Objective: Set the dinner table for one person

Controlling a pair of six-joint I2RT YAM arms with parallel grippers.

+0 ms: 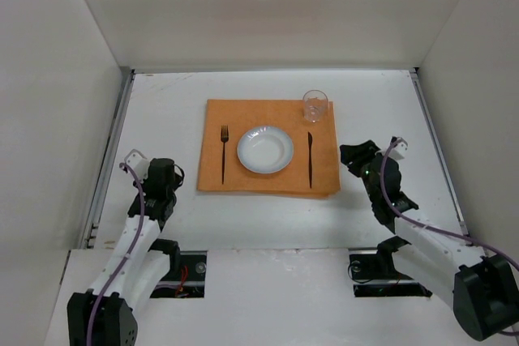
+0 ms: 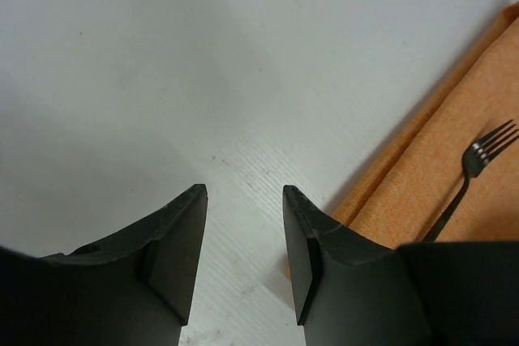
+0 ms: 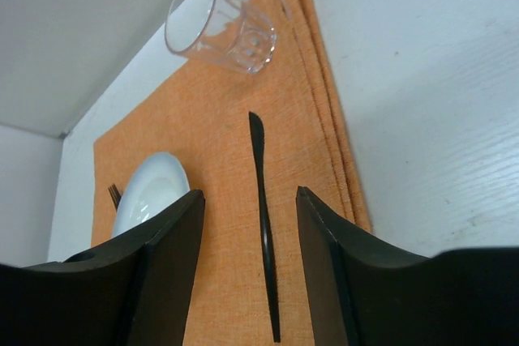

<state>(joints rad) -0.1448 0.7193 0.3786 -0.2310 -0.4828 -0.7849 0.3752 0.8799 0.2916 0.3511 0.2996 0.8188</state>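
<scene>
The white dinner table (image 1: 162,111) carries an orange cloth mat (image 1: 272,176). On the mat a white plate (image 1: 265,150) sits in the middle, a black fork (image 1: 224,153) lies to its left, a black knife (image 1: 310,159) to its right, and a clear glass (image 1: 315,105) stands at the far right corner. My left gripper (image 1: 168,169) is open and empty over bare table left of the mat (image 2: 430,192); the fork (image 2: 470,176) shows in its view. My right gripper (image 1: 354,155) is open and empty, right of the mat, with the knife (image 3: 263,208), plate (image 3: 150,192) and glass (image 3: 217,23) ahead.
White walls enclose the table on the left, far and right sides. Metal rails (image 1: 113,139) run along the table's left and right edges. The arm bases stand at the near edge.
</scene>
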